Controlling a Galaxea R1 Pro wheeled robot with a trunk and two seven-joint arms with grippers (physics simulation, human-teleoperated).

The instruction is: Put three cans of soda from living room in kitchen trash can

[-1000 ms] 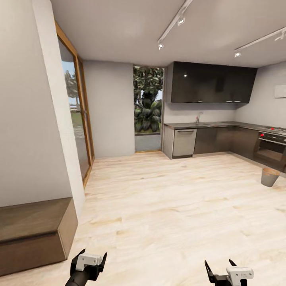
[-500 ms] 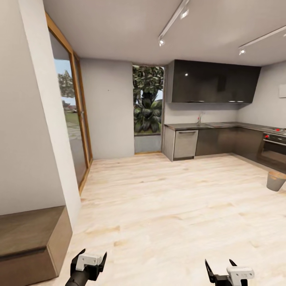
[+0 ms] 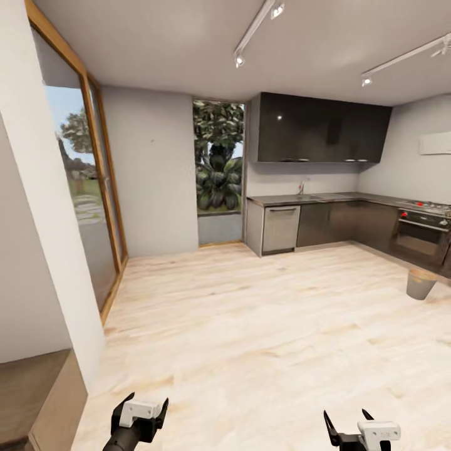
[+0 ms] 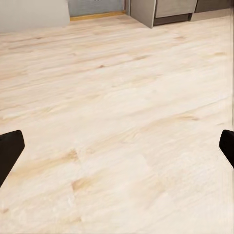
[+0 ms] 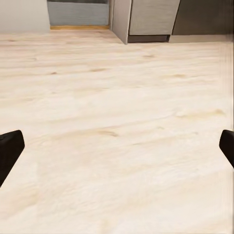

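**Pale wood floor and dark kitchen, bin at the right edge**

A wide stretch of pale wood floor (image 3: 250, 326) fills the middle and lower part of the head view, its planks light with faint brown grain. At the lower left of the frame a brown low ledge (image 3: 37, 401) sits against a white wall (image 3: 37, 250). Behind it, at upper left, a wood-framed glass door (image 3: 94, 207) gives onto greenery outside. At centre, a tall narrow window (image 3: 217, 169) shows large leaves.

The kitchen occupies the upper right. Glossy dark upper cabinets (image 3: 319, 128) hang above a grey counter (image 3: 313, 199), with a steel dishwasher front (image 3: 280, 228) below at its left end. At the far right edge stands a built-in oven (image 3: 418, 237) with a red knob. The tash can (image 3: 420, 284) stands upright on the floor in front of the oven, at the right edge of the frame. Two track lights (image 3: 250, 37) run across the ceiling.

At the bottom edge, the left gripper (image 3: 141, 410) and the right gripper (image 3: 351, 423) both hang with their fingers spread apart, nothing between them. In each wrist view the dark fingertips sit at opposite edges over bare floor.
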